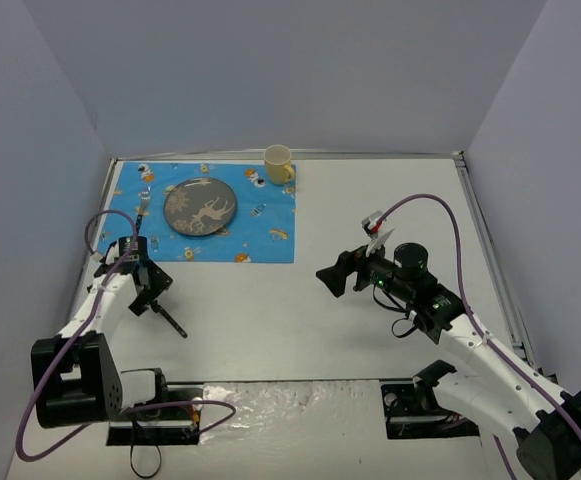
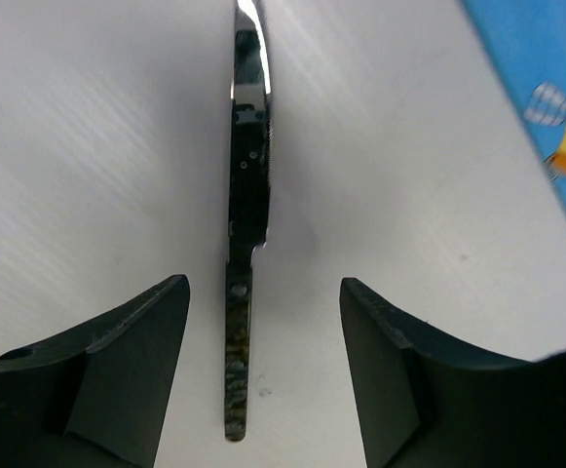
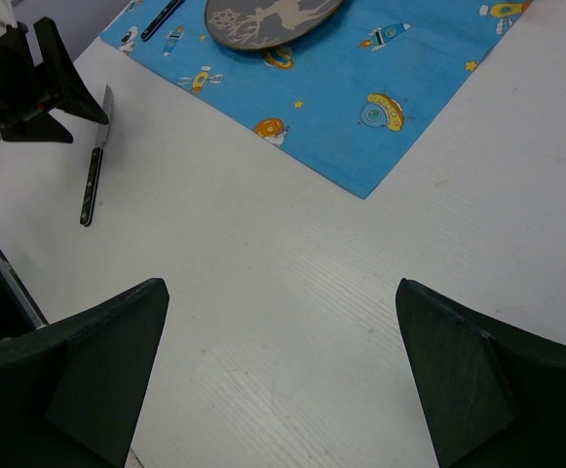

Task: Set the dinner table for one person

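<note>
Black fingers (image 2: 136, 370) of the left gripper (image 2: 263, 288) stand spread apart, holding nothing, and the knife (image 2: 248, 195) lies in the gap between them without touching either one. In the left wrist view its long axis runs from the bottom of the frame to the top, in line with the fingers, so a squeeze would meet it across its narrow width. The dark handle is the end at the bottom of that frame; the bright blade runs out past the top edge. From above, the knife shows at the lower left as a short dark slant from under the gripper toward the lower right. I judge that visible end to be the handle, with the blade pointing to the upper left. It rests on the bare white table (image 1: 370, 200), near the lower left corner of the blue mat (image 1: 260, 225) but apart from it.

On the mat sit a grey plate (image 1: 200, 207), a fork (image 1: 143, 207) to its left and a yellow mug (image 1: 279, 165) at the upper right corner.

Right of centre, the right gripper (image 1: 328, 278) hangs wide open and empty, well apart from the knife, so the left arm is far nearer. Setting the knife right of the plate would probably mean turning it to run top to bottom like the fork
</note>
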Robot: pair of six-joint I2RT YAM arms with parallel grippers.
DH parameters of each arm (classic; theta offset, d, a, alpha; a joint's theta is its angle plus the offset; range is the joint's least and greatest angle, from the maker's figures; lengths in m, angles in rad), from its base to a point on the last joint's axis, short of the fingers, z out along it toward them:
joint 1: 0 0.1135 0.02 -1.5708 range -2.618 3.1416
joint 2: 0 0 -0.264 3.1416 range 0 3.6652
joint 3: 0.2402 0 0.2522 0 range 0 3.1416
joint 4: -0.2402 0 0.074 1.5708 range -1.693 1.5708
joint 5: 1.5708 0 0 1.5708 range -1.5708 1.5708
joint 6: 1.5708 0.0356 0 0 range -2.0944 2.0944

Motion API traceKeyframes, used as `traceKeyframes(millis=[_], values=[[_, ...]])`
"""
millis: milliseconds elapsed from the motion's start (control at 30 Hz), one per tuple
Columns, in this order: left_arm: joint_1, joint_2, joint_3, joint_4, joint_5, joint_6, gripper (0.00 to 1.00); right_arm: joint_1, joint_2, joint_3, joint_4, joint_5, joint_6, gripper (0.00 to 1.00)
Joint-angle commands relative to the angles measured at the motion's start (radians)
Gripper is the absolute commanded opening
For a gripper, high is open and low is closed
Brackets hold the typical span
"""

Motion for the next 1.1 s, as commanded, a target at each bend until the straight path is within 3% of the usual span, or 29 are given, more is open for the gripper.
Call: traceKeyframes(millis=[0, 233, 367, 733, 967, 1067], values=[[-0.022, -0.098, -0.09, -0.071, 0.027, -0.108, 0.59, 0.009, -0.009, 0.015, 0.053, 0.003, -0.009, 1.0], [-0.047, -0.148, -0.188, -0.065, 0.026, -0.148, 0.58, 0.01, -0.019, 0.016, 0.048, 0.001, -0.001, 1.0], [-0.05, -0.113, -0.203, -0.043, 0.024, -0.139, 0.51, 0.009, -0.029, 0.019, 0.04, 0.007, -0.001, 1.0], [-0.093, -0.011, -0.168, -0.032, -0.005, -0.095, 0.01, 0.01, -0.038, 0.035, 0.014, 0.026, -0.004, 1.0], [-0.287, -0.053, -0.008, -0.13, -0.082, -0.048, 0.0, 0.009, -0.04, 0.054, -0.016, 0.053, -0.002, 1.0], [-0.392, -0.014, 0.158, -0.157, -0.105, -0.01, 0.0, 0.009, -0.04, 0.065, -0.032, 0.077, -0.004, 1.0]])
